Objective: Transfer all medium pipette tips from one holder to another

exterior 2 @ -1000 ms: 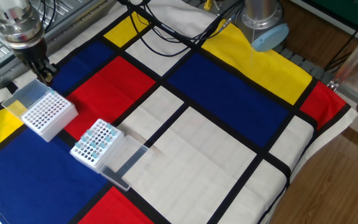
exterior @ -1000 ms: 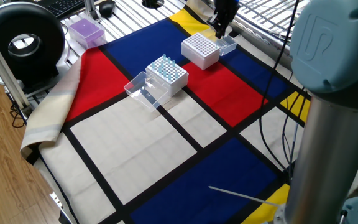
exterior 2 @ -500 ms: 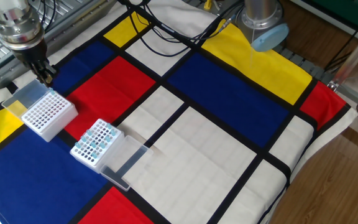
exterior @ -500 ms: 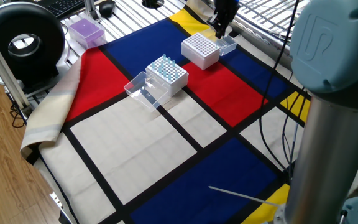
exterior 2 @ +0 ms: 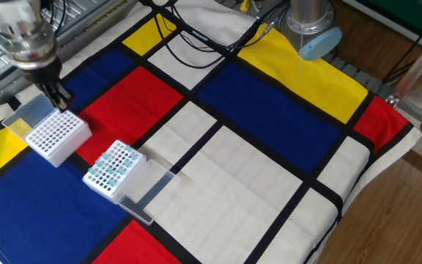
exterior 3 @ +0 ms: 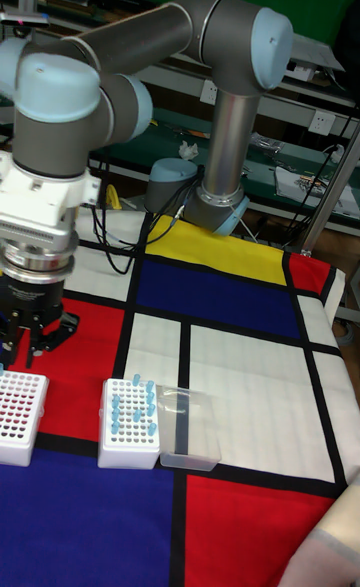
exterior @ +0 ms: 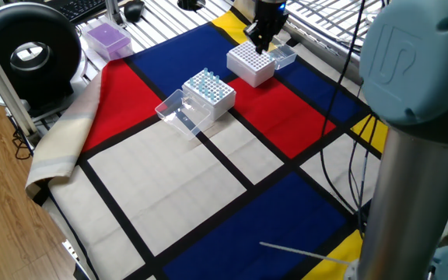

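Medium pipette tips [exterior 2: 116, 164] [exterior: 208, 81] [exterior 3: 131, 409] are pale blue and stand in part of a white rack [exterior 2: 98, 181] [exterior: 218, 101] [exterior 3: 128, 450] with its clear lid folded open. A second white rack [exterior 2: 53, 136] [exterior: 251, 62] [exterior 3: 20, 417] shows one pale blue tip at its far corner and otherwise dark holes. My gripper [exterior 2: 61, 100] [exterior: 258, 43] [exterior 3: 22, 347] hangs just above the far part of this second rack. Its fingers look close together. I see no tip between them.
A clear lid [exterior 2: 139, 192] [exterior 3: 190, 430] lies open beside the tip rack, and another lid [exterior 2: 25, 116] [exterior: 284, 56] lies behind the second rack. A purple box [exterior: 106, 39] sits at the cloth's far corner. Black cables [exterior 2: 196, 33] cross the cloth near the arm's base [exterior 2: 308, 26].
My gripper has shifted a short way from the far edge of the second rack to over its holes, towards the tip rack. Both racks stay put.
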Robot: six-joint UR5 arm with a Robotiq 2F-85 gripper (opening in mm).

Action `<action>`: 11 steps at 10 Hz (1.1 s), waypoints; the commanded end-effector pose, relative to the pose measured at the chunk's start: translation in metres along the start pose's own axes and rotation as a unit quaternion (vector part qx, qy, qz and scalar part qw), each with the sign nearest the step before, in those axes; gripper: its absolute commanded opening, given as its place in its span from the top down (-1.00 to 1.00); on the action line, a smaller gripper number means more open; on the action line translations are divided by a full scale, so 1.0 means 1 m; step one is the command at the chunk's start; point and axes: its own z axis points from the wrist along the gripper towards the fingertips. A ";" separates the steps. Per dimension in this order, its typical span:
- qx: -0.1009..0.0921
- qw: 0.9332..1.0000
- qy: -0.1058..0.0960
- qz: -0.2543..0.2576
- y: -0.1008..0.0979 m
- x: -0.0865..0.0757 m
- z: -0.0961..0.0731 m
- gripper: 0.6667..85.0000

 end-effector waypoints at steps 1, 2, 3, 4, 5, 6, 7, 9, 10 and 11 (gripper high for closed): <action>-0.001 0.999 0.001 0.037 0.023 -0.001 -0.004 0.45; 0.002 0.999 0.000 0.045 0.028 0.000 -0.008 0.45; 0.005 0.999 0.000 0.053 0.032 0.002 -0.010 0.45; 0.008 0.998 -0.001 0.061 0.038 0.004 -0.010 0.45; 0.011 0.998 -0.002 0.067 0.042 0.005 -0.011 0.45; 0.015 0.997 -0.002 0.073 0.045 0.005 -0.013 0.45; 0.019 0.997 -0.001 0.081 0.049 0.005 -0.016 0.48; 0.022 0.995 -0.001 0.094 0.057 0.006 -0.019 0.49; 0.025 0.995 -0.003 0.097 0.060 0.007 -0.019 0.50; 0.029 0.995 -0.004 0.098 0.062 0.008 -0.018 0.53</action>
